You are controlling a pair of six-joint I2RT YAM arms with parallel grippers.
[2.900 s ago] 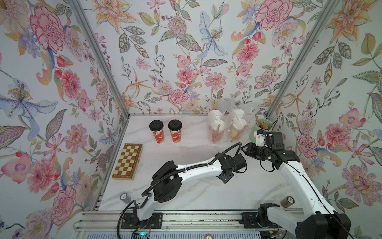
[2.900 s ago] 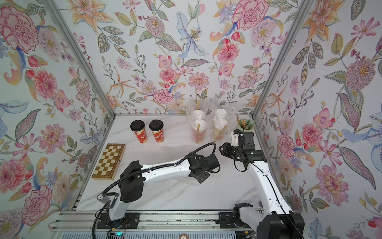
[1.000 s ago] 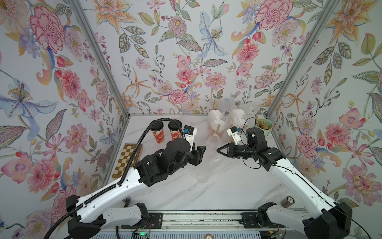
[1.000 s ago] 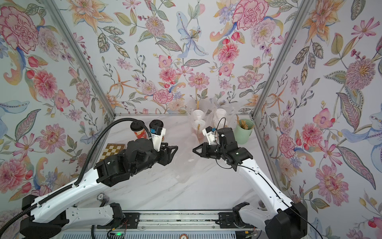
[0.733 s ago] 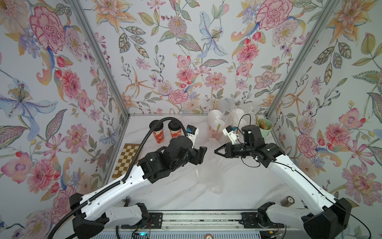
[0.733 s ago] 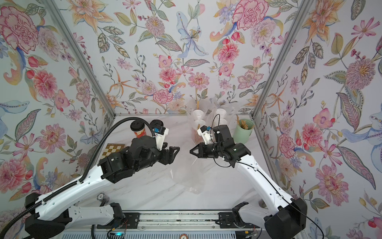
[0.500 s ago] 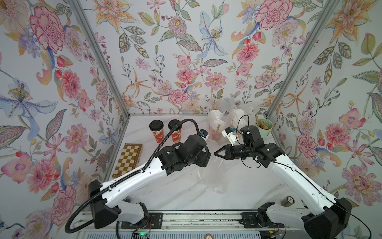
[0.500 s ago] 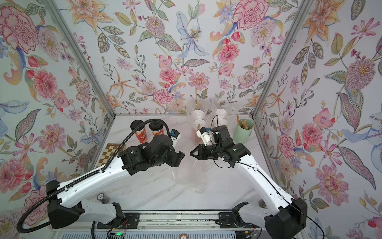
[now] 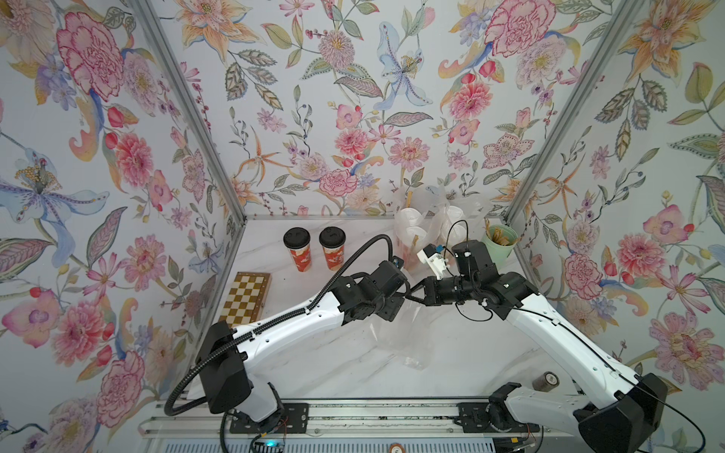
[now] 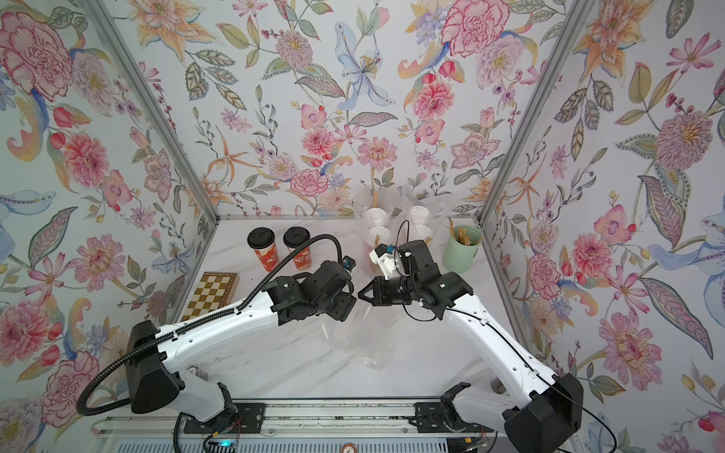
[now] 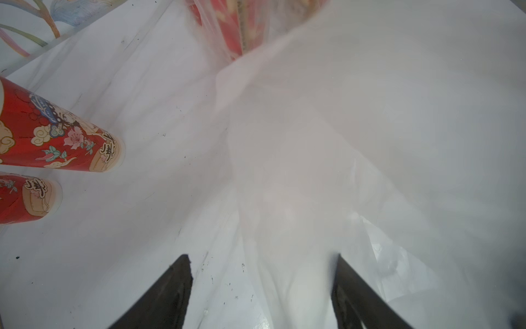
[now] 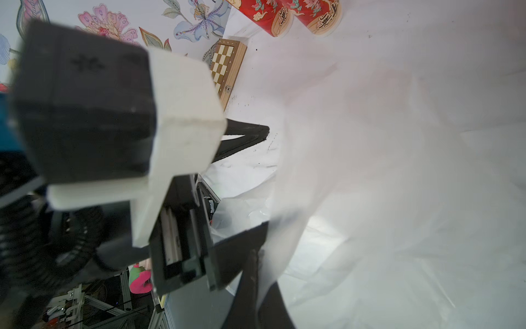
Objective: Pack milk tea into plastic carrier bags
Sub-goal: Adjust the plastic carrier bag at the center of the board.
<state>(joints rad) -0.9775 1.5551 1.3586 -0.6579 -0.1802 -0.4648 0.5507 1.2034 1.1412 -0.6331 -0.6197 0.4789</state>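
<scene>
Your left arm [image 9: 298,317] has drawn back from farther right, towards the two black-lidded cups [image 9: 298,251]. It now meets your right arm [image 9: 549,325] almost tip to tip over the middle of the surface [image 9: 333,364]. Between them hangs the empty clear bag [image 9: 396,337], its foot crumpled on the surface, well apart from those cups, which stand unpacked at the back.

The right claw [image 9: 414,294] is pressed together, pinching the bag's upper edge. The left claw [image 11: 262,256] is spread, and the left wrist view shows film lying between its fingers [image 11: 176,284], not yet nipped. I read this as the mouth-opening step: one side is held and the other is about to be taken, so no cup can go in yet. Four white-lidded cups [image 9: 410,215] already sit in two bags [image 9: 412,243] at the back, near the green cup [image 9: 502,247], so this looks like the last bag.

The bag is so transparent that in both top views you cannot trace its rim or handles, so it is uncertain which part the right claw holds. From above, the left claw's tips are hidden under its own wrist. Both wrist views are mostly white blur, and you cannot tell whether one layer or two lies between the left fingers. Both wrist views also cut off the black-lidded cups' lids.
</scene>
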